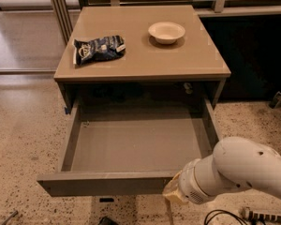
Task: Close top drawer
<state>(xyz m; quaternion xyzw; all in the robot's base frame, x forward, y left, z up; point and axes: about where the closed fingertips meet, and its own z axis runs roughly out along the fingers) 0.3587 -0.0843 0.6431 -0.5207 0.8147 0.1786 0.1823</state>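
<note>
Gripper: the gripper (172, 195) sits low at the near right, on the end of the white arm (239, 170), right up at the drawer's front panel and seemingly touching it. Released or clenched, it cannot be told from here.
Top drawer: the top drawer (103, 183) stands pulled right out toward the camera, below the desk top. Its tray is bare, with nothing inside.
Handling: the front is a stiff, flat, handleless panel. Empty, it is probably light and should slide easily. There is nothing to grip, so a flat push on the front, nearer the middle than the corner, looks best.
Desk: the desk (145, 62) carries a dark crisp packet (99, 49) at left.
Bowl: the pale bowl (166, 32), far right, looks empty.
</note>
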